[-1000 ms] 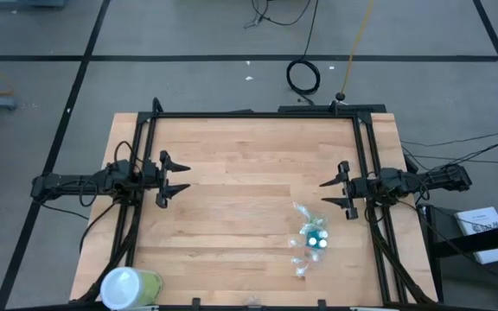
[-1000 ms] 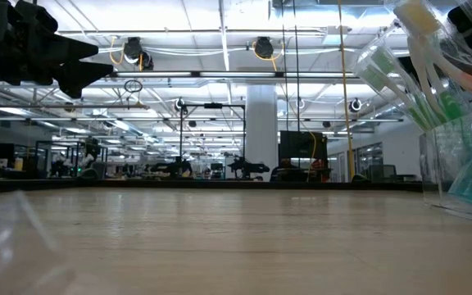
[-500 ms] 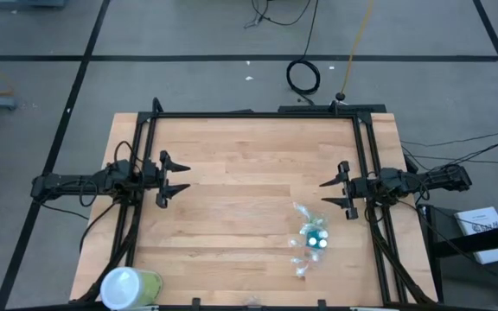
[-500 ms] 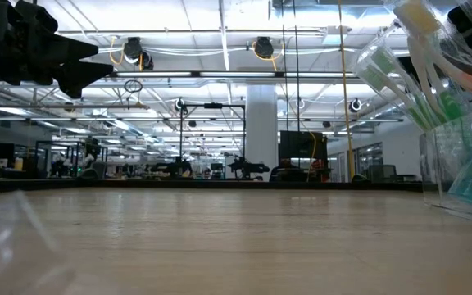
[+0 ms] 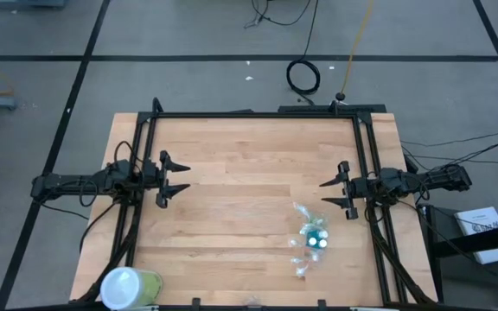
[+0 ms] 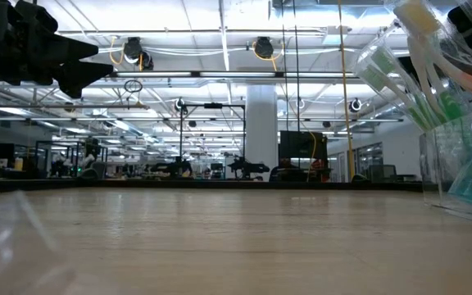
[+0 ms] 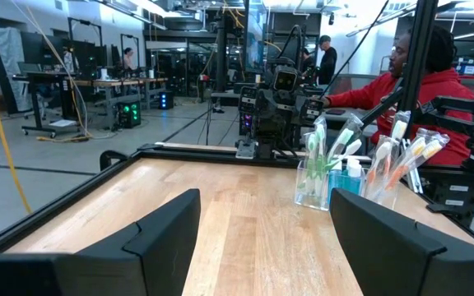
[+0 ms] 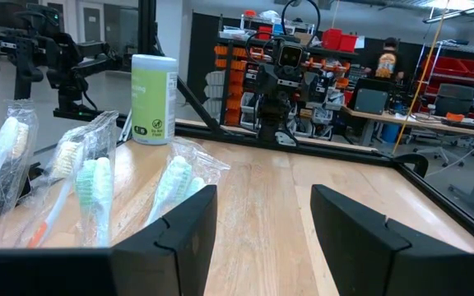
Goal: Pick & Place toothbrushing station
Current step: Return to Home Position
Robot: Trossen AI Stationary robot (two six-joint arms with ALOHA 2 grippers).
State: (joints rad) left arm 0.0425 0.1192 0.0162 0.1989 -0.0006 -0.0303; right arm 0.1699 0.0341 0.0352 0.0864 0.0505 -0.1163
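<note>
Hovering empty, jaws gaping: right gripper (image 5: 324,193) near the holder (image 5: 312,239), left gripper (image 5: 188,179) well apart from it, neither touching.

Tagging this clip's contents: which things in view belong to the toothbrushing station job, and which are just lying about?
Job:
clear holder
toothbrushes standing in it
teal tubes
left claw and right claw, both open

Lying about:
yellow-green container with white top
cable coil on the floor
</note>
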